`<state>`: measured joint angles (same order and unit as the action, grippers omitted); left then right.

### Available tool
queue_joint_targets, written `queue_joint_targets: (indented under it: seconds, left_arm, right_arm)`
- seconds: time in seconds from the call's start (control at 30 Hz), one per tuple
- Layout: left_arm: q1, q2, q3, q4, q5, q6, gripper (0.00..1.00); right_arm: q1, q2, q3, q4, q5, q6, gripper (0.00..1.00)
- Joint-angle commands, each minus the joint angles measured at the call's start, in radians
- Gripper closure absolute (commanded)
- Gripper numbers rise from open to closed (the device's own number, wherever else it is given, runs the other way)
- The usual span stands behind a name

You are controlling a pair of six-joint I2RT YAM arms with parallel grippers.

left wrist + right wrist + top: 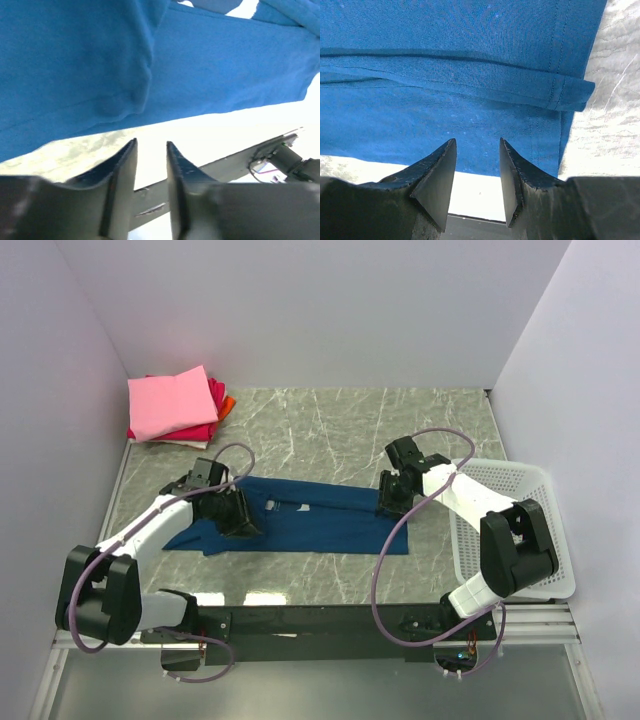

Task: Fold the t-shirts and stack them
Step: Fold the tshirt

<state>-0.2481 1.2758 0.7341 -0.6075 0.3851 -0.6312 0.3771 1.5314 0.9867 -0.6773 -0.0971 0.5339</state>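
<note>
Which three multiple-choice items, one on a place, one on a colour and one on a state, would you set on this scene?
1. Where on the table is the folded stack?
A. near right corner
B. far left corner
C. dead centre

2. What colour is the shirt spread out mid-table?
A. pink
B. orange
C. blue

3. How does the right gripper stand?
A. open, holding nothing
B. shut on the shirt
C. shut on the stack

Key:
1 B: the stack lies where the far and left walls meet.
2 C: the spread cloth is blue in all three views.
3 A: its jaws stand apart with nothing between them.
</note>
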Motion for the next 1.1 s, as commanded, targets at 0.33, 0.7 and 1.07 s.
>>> queue_joint_targets:
  seconds: [0.33,0.7,1.07]
  left_arm:
    - [0.064,0.065,0.211,-0.078,-0.100,0.025,0.47]
    - [0.375,0.304,0.352,-0.038,-0.149,0.091,0.46]
    - [0.467,0.488,0.389,0.046,-0.138,0.088,0.47]
  right_arm:
    - [-0.026,-0.004,0.092,-0.044,0.096,0.014,0.53]
    - [-0.101,0.114,0.149,-0.065,0.165,-0.012,0.49]
    - [-0.127,0.164,0.141,0.028,0.158,0.005,0.49]
